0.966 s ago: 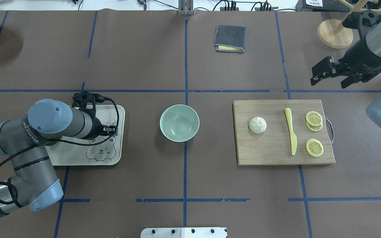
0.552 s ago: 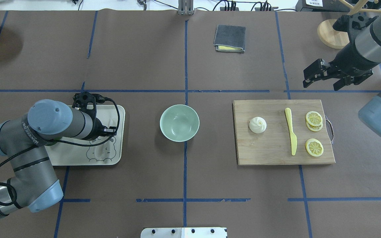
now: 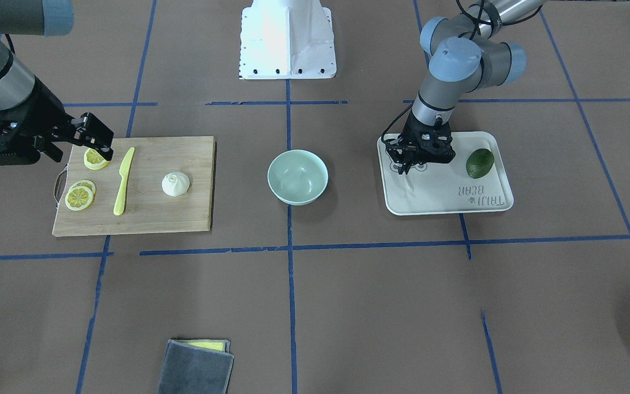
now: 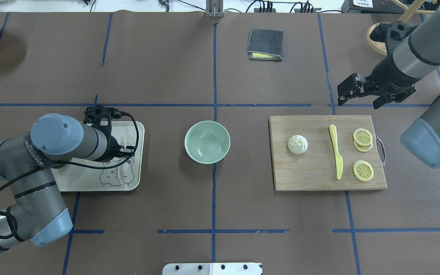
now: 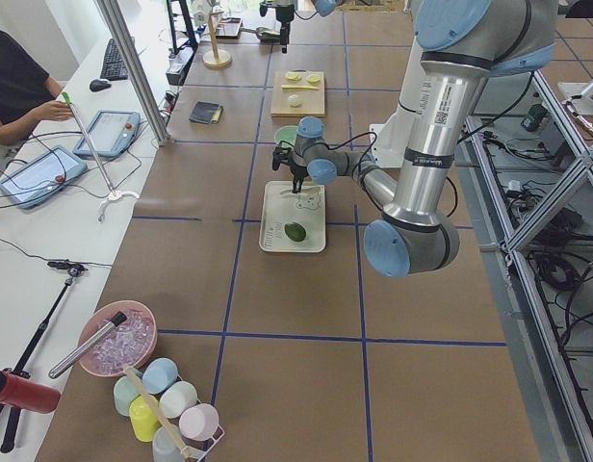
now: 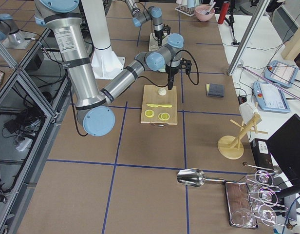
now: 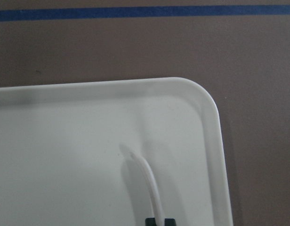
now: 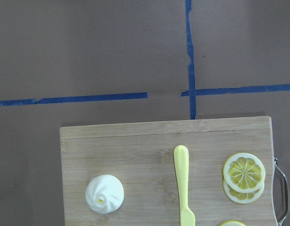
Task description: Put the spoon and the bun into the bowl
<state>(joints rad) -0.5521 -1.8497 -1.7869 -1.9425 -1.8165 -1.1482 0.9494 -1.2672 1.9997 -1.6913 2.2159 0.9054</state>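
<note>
While left claw (image 7: 157,221) pinches spoon (image 7: 146,178), tray (image 7: 212,141) beneath.

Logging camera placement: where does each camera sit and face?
Front: across the table, facing the robot; both arms show.
Overhead: behind the robot, looking down; both arms.
Left side: table's left end; left arm nearest.
Right side: right end; right arm nearest.
Left wrist: over tray, spoon; left end effector tips.
Right wrist: over cutting board, bun; no arm.
Overhead and right wrist share the bun.
</note>
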